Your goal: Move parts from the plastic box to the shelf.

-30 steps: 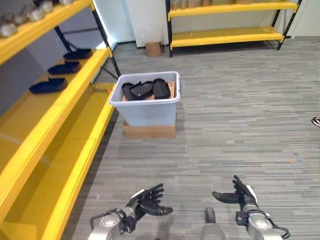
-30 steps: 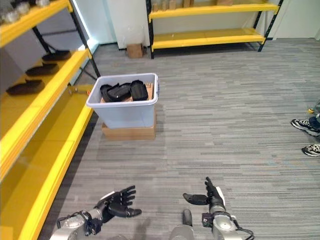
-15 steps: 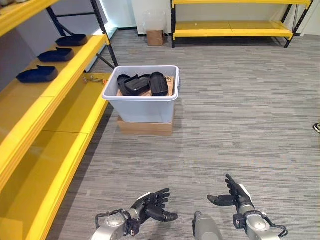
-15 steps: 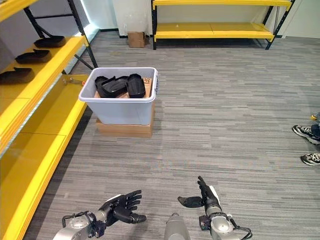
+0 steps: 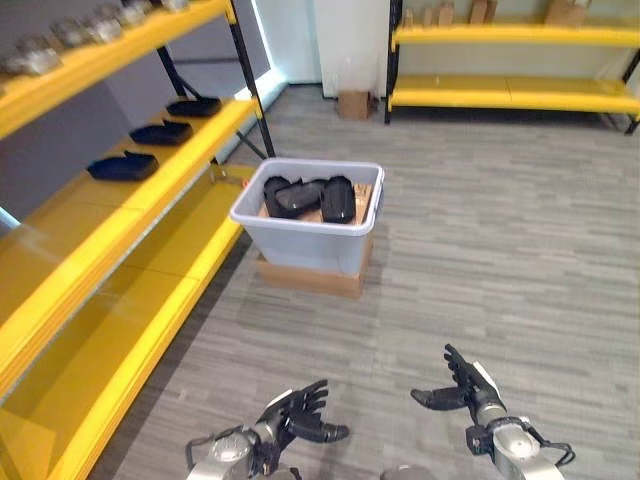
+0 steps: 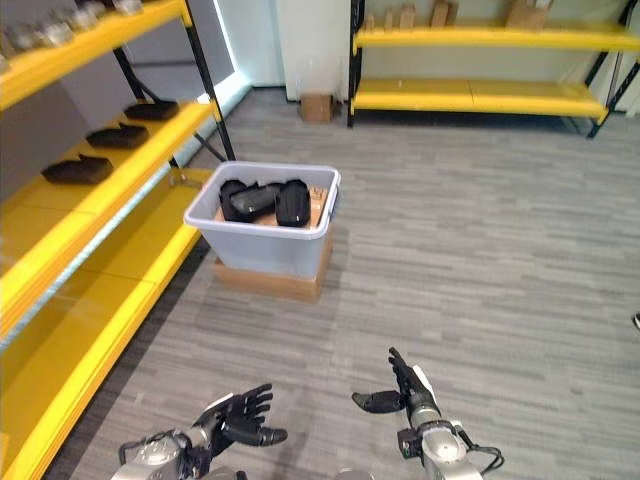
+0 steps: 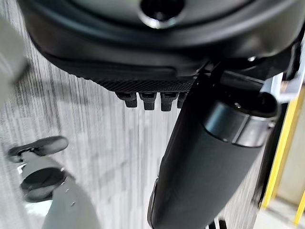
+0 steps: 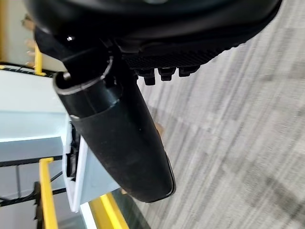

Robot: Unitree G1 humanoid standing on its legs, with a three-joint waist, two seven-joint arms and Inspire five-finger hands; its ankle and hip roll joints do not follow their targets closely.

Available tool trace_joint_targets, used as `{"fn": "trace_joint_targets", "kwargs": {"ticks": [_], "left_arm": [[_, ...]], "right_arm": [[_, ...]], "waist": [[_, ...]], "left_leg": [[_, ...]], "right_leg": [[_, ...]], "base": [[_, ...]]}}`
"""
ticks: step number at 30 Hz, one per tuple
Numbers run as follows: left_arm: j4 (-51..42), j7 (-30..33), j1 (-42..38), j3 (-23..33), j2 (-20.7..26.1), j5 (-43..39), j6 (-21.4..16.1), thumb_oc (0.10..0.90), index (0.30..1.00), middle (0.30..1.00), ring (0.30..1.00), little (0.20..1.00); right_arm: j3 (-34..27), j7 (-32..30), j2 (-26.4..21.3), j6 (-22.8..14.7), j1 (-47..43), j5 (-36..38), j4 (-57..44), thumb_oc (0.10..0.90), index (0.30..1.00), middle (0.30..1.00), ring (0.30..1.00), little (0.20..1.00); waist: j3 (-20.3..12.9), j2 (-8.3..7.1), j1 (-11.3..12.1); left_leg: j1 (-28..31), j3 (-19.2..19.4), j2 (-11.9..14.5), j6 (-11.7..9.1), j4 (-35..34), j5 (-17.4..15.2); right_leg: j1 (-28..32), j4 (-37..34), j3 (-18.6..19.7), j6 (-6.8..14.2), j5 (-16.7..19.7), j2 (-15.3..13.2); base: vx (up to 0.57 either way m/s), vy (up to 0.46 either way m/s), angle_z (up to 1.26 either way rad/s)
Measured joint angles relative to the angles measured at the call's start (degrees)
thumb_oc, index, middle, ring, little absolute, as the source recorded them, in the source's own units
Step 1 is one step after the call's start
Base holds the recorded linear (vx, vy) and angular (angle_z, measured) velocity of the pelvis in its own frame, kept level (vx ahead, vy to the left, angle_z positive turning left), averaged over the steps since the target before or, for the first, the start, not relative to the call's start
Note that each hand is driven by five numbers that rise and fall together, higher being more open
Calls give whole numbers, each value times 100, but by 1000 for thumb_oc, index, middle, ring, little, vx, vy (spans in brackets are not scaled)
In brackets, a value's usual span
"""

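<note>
A pale grey plastic box (image 5: 312,240) stands on a flat cardboard base on the carpet, with several black parts (image 5: 305,196) piled inside. To its left runs the yellow shelf (image 5: 150,165), and three black parts (image 5: 122,166) lie in a row on its middle level. Low in the view, well short of the box, my left hand (image 5: 296,415) and right hand (image 5: 465,391) hover above the floor, both open and holding nothing. The right wrist view shows the box wall (image 8: 33,124) past the thumb.
A second yellow shelf (image 5: 520,90) lines the back wall, with a small cardboard box (image 5: 352,104) on the floor beside it. Metal parts (image 5: 45,50) sit on the left shelf's top level. Grey carpet (image 5: 480,250) stretches wide on the right of the box.
The camera has lifted and shifted, so the box and shelf sit further right in view. Both hands stay low and open with nothing taken hold of.
</note>
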Motion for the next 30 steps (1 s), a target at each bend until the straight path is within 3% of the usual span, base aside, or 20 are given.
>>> {"fn": "trace_joint_targets", "kwargs": {"ticks": [1, 2, 4, 7, 9, 12, 13, 14, 16, 17, 18, 23, 24, 25, 27, 29, 30], "left_arm": [[42, 58, 39, 49, 7, -23, -14, 900, 1000, 1000, 1000, 1000], [156, 139, 103, 120, 13, -180, -50, 900, 1000, 1000, 1000, 1000], [301, 258, 180, 170, 13, -207, -79, 900, 1000, 1000, 1000, 1000], [544, 254, 377, 376, -12, -208, -288, 900, 1000, 1000, 1000, 1000], [639, 286, 447, 556, -12, -204, -329, 900, 1000, 1000, 1000, 1000], [662, 266, 605, 782, -20, -199, -442, 900, 1000, 1000, 1000, 1000], [675, 259, 634, 812, -20, -200, -442, 900, 1000, 1000, 1000, 1000], [656, 231, 711, 855, -49, -194, -492, 900, 1000, 1000, 1000, 1000], [673, 198, 710, 1081, -39, -148, -516, 900, 1000, 1000, 1000, 1000], [663, 170, 691, 1191, 47, -134, -512, 900, 1000, 1000, 1000, 1000], [675, 167, 611, 1247, 69, -135, -526, 900, 1000, 1000, 1000, 1000], [660, 153, 513, 1246, 163, 84, -545, 900, 1000, 1000, 1000, 1000], [654, 154, 503, 1254, 194, 85, -545, 900, 1000, 1000, 1000, 1000], [635, 154, 533, 1264, 234, 87, -547, 900, 1000, 1000, 1000, 1000], [606, 158, 594, 1254, 288, 84, -554, 900, 1000, 1000, 1000, 1000], [587, 156, 646, 1146, 294, 84, -553, 900, 1000, 1000, 1000, 1000], [584, 158, 632, 1141, 308, 79, -546, 900, 1000, 1000, 1000, 1000]], "right_arm": [[0, 28, -1, -2, 4, -4, 1, 900, 1000, 1000, 1000, 1000], [4, 69, 3, -18, 31, -5, 5, 900, 1000, 1000, 1000, 1000], [32, 99, -32, -44, 100, -4, 2, 900, 1000, 1000, 1000, 1000], [59, 107, -43, -114, 251, -4, 9, 900, 1000, 1000, 1000, 1000], [52, 132, -80, -134, 322, -4, 7, 900, 1000, 1000, 1000, 1000], [16, 212, -195, -154, 506, -123, 7, 900, 1000, 1000, 1000, 1000], [19, 214, -247, -150, 538, -146, 7, 900, 1000, 1000, 1000, 1000], [12, 251, -412, -158, 605, -171, -67, 900, 1000, 1000, 1000, 1000], [29, 252, -297, -115, 612, -179, -51, 900, 1000, 1000, 1000, 1000], [30, 302, -117, -88, 621, -179, -49, 900, 1000, 1000, 1000, 1000], [33, 335, -43, -87, 587, -180, -48, 900, 1000, 1000, 1000, 1000], [287, 371, 301, -36, 219, -213, -59, 900, 1000, 1000, 1000, 1000], [290, 363, 368, -31, 82, -212, -59, 900, 1000, 1000, 1000, 1000], [293, 360, 424, -29, -50, -211, -52, 900, 1000, 1000, 1000, 1000], [295, 308, 468, -32, -228, -209, -48, 900, 1000, 1000, 1000, 1000], [276, 146, 456, -72, -398, -209, -8, 900, 1000, 1000, 1000, 1000], [281, 110, 462, -117, -440, -208, 35, 900, 1000, 1000, 1000, 1000]], "waist": [[-1, 2, 25], [2, 16, 34], [25, 87, 139], [58, 146, 324], [287, 110, 361], [409, 133, 386], [410, 209, 373], [362, 495, 358], [435, 360, 465], [423, 190, 495], [443, 133, 504], [473, 71, 738], [465, 38, 835], [438, -41, 935], [353, -196, 1096], [335, -160, 1054], [336, -166, 1004]], "left_leg": [[3, 110, -1, -26, -473, -5], [89, 214, -5, -55, -1403, 7], [184, 73, 20, -233, -2742, 186], [90, -277, 256, -376, -3604, 493], [110, -278, 379, -356, -3612, 497], [239, -287, 380, -309, -3097, 420], [336, -284, 391, -267, -2956, 393], [604, -376, 274, -301, -3043, 322], [592, -436, -81, -324, -2599, 488], [456, -347, -338, -208, -2296, 277], [385, -396, -428, -129, -2185, 187], [508, -395, -1007, 235, -2167, -153], [475, -366, -1076, 291, -2218, -162], [440, -314, -1088, 374, -2322, -115], [435, -226, -1171, 494, -2473, -47], [474, -258, -1147, 578, -2662, 21], [566, -325, -1127, 651, -2902, 153]], "right_leg": [[31, -33, -9, 1, 7, 23], [133, -125, -29, 3, 23, 72], [272, -237, -59, 15, 27, 163], [398, -240, 11, 95, -71, 239], [616, -99, 48, 173, -186, 80], [893, 84, 185, 546, -499, -197], [969, 109, 219, 615, -605, -247], [1008, 331, 356, 892, -825, -269], [1066, 644, 517, 1067, -1004, -638], [1113, 673, 548, 1091, -1011, -872], [1050, 849, 561, 1100, -976, -983], [621, 1943, 850, 1481, -46, -1422], [458, 2155, 842, 1612, 38, -1406], [216, 2683, 897, 1792, -158, -1333], [-114, 3099, 833, 1666, -381, -912], [-127, 2956, 984, 1648, -632, -605], [-148, 2722, 1141, 1535, -846, -352]], "base": [[386, 342, 5], [384, 312, 8], [395, 295, -1], [503, 422, -15], [418, 362, -8], [539, 462, -13], [569, 462, -15], [556, 453, -13], [606, 512, -9], [533, 468, 15], [479, 444, 54], [372, 342, 32], [270, 299, 3], [137, 159, 5], [108, 121, -16], [164, 137, -15], [171, 100, 3]]}}
